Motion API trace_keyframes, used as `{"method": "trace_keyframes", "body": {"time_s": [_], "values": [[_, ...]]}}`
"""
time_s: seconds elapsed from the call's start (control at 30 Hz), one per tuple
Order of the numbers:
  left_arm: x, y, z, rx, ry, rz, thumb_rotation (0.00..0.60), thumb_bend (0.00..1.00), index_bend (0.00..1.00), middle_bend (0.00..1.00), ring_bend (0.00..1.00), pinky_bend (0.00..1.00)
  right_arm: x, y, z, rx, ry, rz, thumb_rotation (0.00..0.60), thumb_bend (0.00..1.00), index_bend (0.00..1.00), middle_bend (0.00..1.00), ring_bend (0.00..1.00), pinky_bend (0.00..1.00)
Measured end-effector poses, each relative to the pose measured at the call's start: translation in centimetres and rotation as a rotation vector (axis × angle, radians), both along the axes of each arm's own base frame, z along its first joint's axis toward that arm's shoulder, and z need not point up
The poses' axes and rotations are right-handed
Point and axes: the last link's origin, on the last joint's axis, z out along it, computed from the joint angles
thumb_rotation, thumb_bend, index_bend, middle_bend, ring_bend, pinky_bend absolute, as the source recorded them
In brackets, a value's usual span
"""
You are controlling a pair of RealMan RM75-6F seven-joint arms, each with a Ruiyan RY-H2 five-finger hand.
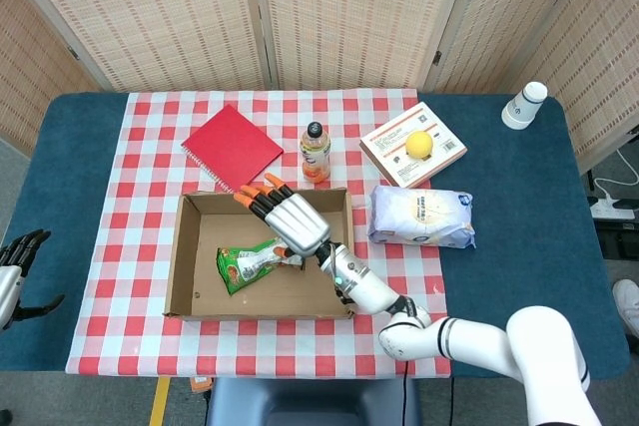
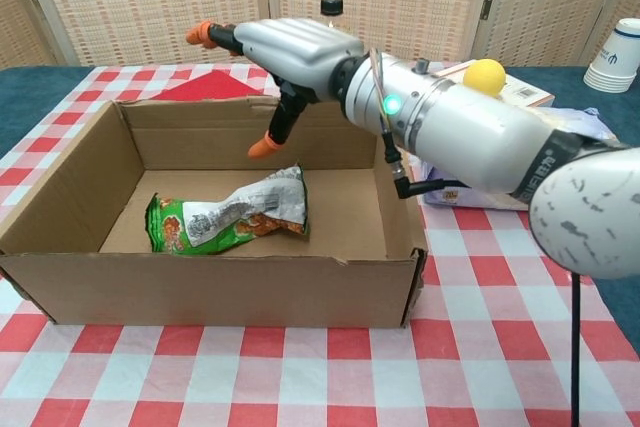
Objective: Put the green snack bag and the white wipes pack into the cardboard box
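Inside the cardboard box (image 1: pixel 188 256), the green snack bag (image 1: pixel 250 264) lies flat on the floor, toward the 7 o'clock side. Above it the right hand (image 1: pixel 290 220) hovers released, fingers spread, holding nothing. The white wipes pack (image 1: pixel 421 216) rests on the counter (image 1: pixel 140 152) just beside the box at 3 o'clock. The left hand (image 1: pixel 22 258) hangs off the counter's edge at 9 o'clock, fingers nearly straight, empty.

Dark blue tabletop (image 1: pixel 80 147) under red-white checkered cloth (image 1: pixel 150 177). On cloth: open cardboard box (image 1: pixel 185 256), red notebook (image 1: pixel 232 147), orange drink bottle (image 1: pixel 315 152), book (image 1: pixel 439 152), white wipes pack (image 1: pixel 421 216). White paper cup (image 1: pixel 524 105) on bare tabletop.
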Motion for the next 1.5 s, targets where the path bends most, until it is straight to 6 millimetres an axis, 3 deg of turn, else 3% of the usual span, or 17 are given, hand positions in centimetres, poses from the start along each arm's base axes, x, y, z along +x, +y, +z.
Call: {"method": "trace_keyframes", "body": {"time_s": [0.27, 0.4, 0.57, 0.7, 1.1, 1.3, 1.5], "values": [[0.0, 0.1, -0.5, -0.012, 0.016, 0.0, 0.6, 0.2, 0.06, 0.02, 0.0, 0.1, -1.4, 0.0, 5.7, -0.132, 0.119, -0.041, 0.6, 0.0, 0.0, 0.0, 0.0, 0.0], [0.2, 0.1, -0.7, -0.018, 0.027, -0.002, 0.6, 0.2, 0.06, 0.02, 0.0, 0.1, -2.8, 0.3, 10.2, -0.217, 0.189, -0.106, 0.6, 0.0, 0.0, 0.0, 0.0, 0.0], [0.2, 0.1, -0.9, -0.02, 0.034, 0.001, 0.6, 0.2, 0.06, 0.02, 0.0, 0.1, -5.9, 0.5, 15.4, -0.326, 0.275, -0.203, 0.6, 0.0, 0.0, 0.0, 0.0, 0.0], [0.2, 0.2, -1.0, -0.021, 0.038, 0.003, 0.6, 0.2, 0.06, 0.02, 0.0, 0.1, -9.3, 1.0, 17.9, -0.361, 0.322, -0.296, 0.6, 0.0, 0.0, 0.0, 0.0, 0.0], [0.1, 0.2, -1.1, -0.021, 0.045, 0.007, 0.6, 0.2, 0.06, 0.02, 0.0, 0.1, -16.1, 1.2, 19.1, -0.309, 0.313, -0.434, 0.6, 0.0, 0.0, 0.0, 0.0, 0.0], [0.1, 0.3, -1.2, -0.023, 0.046, 0.008, 0.6, 0.2, 0.06, 0.02, 0.0, 0.1, -19.1, 1.7, 17.6, -0.25, 0.341, -0.491, 0.6, 0.0, 0.0, 0.0, 0.0, 0.0], [0.2, 0.2, -1.1, -0.022, 0.044, 0.005, 0.6, 0.2, 0.06, 0.02, 0.0, 0.1, -19.9, 2.3, 15.9, -0.194, 0.342, -0.513, 0.6, 0.0, 0.0, 0.0, 0.0, 0.0]]}}
